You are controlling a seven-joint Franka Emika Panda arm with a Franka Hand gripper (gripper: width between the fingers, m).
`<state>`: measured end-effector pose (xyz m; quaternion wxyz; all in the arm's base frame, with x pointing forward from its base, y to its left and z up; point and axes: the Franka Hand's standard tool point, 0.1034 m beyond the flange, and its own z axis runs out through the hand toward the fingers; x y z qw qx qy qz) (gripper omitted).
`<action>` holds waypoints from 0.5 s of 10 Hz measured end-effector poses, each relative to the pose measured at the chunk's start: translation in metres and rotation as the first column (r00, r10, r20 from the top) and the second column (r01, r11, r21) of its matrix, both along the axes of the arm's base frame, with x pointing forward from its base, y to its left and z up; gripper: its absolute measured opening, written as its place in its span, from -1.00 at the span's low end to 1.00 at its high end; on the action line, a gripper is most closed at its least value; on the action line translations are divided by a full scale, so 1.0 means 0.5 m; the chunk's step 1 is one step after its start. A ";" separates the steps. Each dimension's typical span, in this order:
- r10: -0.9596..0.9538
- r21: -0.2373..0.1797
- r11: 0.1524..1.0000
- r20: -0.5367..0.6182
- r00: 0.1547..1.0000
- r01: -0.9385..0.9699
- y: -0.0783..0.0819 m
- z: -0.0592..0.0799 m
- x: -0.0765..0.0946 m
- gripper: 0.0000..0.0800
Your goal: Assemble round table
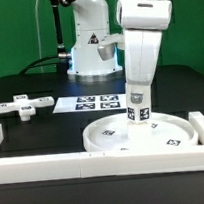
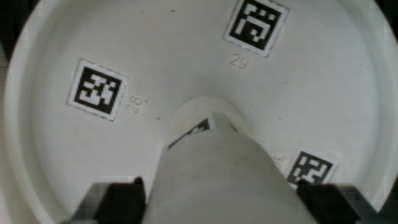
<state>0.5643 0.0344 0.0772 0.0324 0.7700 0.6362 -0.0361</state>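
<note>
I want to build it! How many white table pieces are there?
3: the round disc in front, the leg upright on its middle between the fingers, and the cross-shaped foot at the exterior view's left. None looks hidden.

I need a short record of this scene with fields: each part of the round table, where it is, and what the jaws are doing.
disc: large rimmed round white plastic disc, flat on the black table
leg: short thick white plastic cylinder leg, upright, lower end at the disc's middle
jaws: shut on the leg, one on each side
foot: small white plastic cross-shaped foot, lying at the exterior view's left, apart from the disc
marker board: flat, behind the disc
step not done: foot unattached
</note>
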 end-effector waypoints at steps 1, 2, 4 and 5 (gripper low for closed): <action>-0.086 -0.001 0.996 0.007 0.996 0.086 0.002 0.000 -0.001 0.02; -0.156 -0.002 0.988 0.013 0.988 0.156 0.002 0.000 -0.001 0.02; -0.258 -0.002 0.966 0.021 0.966 0.258 0.004 -0.001 -0.003 0.02; -0.398 0.006 0.917 0.021 0.917 0.398 0.003 -0.001 -0.004 0.02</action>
